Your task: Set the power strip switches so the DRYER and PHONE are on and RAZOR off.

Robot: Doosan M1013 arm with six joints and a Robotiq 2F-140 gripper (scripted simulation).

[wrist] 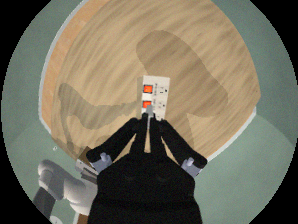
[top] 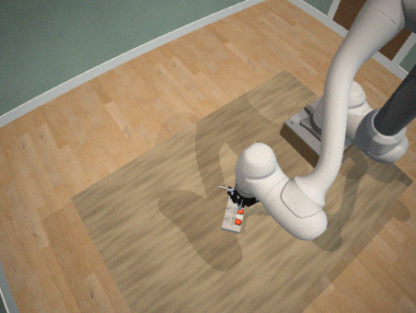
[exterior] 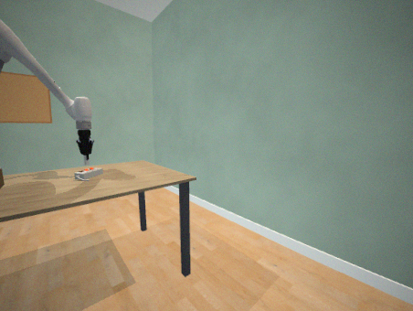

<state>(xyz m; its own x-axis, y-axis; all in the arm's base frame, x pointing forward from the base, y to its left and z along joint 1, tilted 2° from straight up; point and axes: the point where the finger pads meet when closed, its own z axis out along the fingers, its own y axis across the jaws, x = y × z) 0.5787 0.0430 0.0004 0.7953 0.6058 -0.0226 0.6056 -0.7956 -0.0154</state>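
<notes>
A white power strip (top: pixel 228 220) (exterior: pixel 88 173) (wrist: pixel 161 91) lies flat and right way up on the wooden table (top: pixel 138 230) (exterior: pixel 137 176) (wrist: pixel 100 50). Two of its switches glow orange: one (top: pixel 240 211) (wrist: pixel 145 103) next to my fingertips, and one (top: pixel 237 222) (wrist: pixel 147 87) beside it. The labels are too small to read, and the strip's near end is hidden behind my fingers. My gripper (top: pixel 236 199) (exterior: pixel 86 156) (wrist: pixel 149 109) is shut on nothing. It points straight down and hangs a little above the strip's near end.
The arm's base (top: pixel 364 124) stands on a grey plate (top: pixel 296 125) at the table's far right edge. The arm's elbow (top: pixel 294 202) hangs over the table right of the strip. The table's corner (exterior: pixel 189 177) lies well beyond the strip.
</notes>
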